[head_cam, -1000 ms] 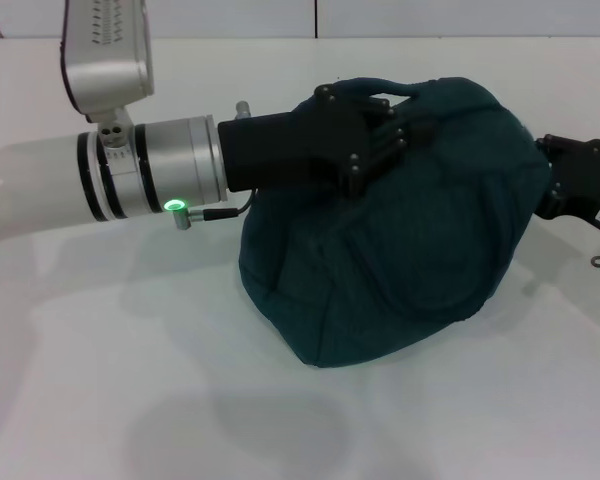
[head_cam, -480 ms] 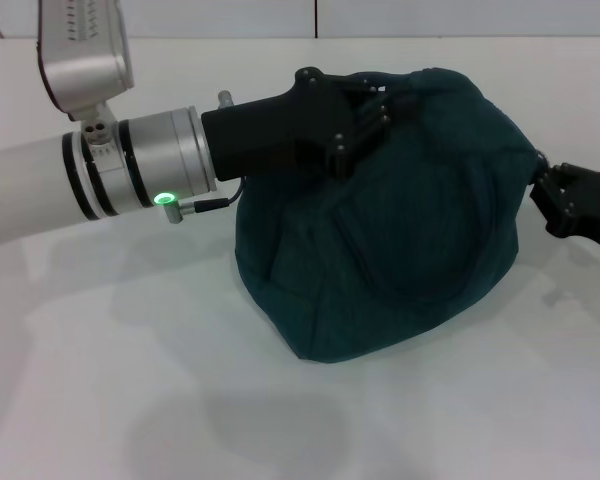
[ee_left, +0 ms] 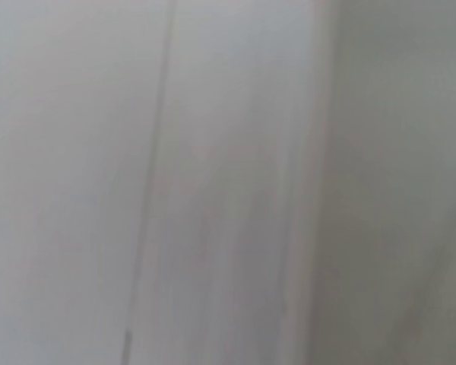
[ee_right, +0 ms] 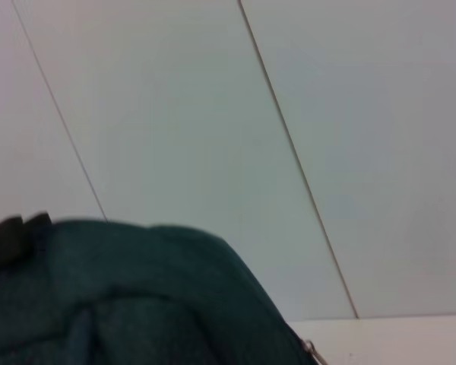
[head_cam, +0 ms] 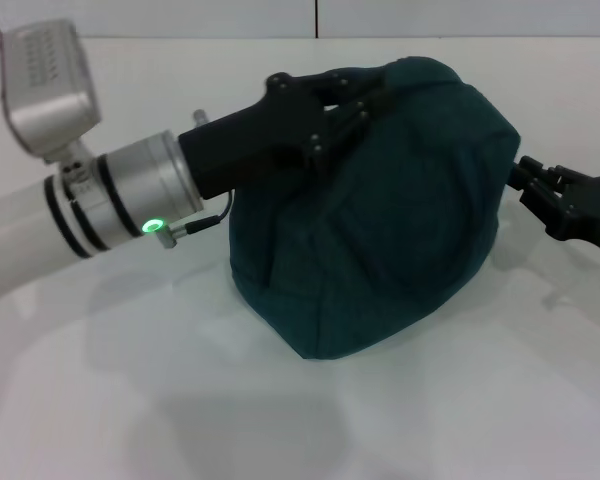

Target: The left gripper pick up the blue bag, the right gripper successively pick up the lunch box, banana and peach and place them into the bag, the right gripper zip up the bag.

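Observation:
The blue bag [head_cam: 390,220] sits bulging on the white table [head_cam: 130,400], and its top also shows in the right wrist view [ee_right: 137,296]. My left gripper [head_cam: 342,100] is black and is shut on the top of the bag. My right gripper [head_cam: 528,178] is at the bag's right side, close to the fabric; whether it touches cannot be told. A small metal zip pull [ee_right: 311,350] shows at the bag's edge in the right wrist view. The lunch box, banana and peach are out of view. The left wrist view shows only a pale wall.
The white table spreads in front of and to the left of the bag. A pale panelled wall [head_cam: 316,18] stands behind the table. My left arm's silver cuff with a green light [head_cam: 152,226] reaches in from the left.
My left gripper has moved to the left, drawing the bag's top and the whole bag a little left. My right gripper has dropped lower and now stands just off the bag's right side.

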### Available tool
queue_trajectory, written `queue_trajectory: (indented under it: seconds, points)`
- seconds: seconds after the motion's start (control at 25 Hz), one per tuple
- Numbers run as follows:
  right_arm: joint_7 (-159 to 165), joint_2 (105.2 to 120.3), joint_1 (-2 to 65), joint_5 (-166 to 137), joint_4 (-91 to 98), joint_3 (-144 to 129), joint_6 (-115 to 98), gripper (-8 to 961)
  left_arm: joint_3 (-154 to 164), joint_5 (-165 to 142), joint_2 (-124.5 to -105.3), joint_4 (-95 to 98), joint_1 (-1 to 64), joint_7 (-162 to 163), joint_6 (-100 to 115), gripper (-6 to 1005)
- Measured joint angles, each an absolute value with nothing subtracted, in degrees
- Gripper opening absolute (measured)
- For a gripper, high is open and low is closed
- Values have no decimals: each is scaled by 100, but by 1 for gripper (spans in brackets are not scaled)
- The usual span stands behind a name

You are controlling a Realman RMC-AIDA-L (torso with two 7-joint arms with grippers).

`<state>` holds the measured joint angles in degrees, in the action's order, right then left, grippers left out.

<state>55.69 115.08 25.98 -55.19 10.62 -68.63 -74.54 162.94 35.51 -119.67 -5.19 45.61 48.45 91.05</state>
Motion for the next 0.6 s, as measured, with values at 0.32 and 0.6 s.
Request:
queue_trajectory:
  seconds: [0.32,0.6]
  points:
    - [5647,11459,2114,-5451,1520,-6614,-8293,259,16295,3907,-11944,-263,4055,4355,9691,194]
    - [5685,11286,1842,-5930,2213,-6549,-10209,500,16294,3883,-11944,-291,3471,3687,10772,556]
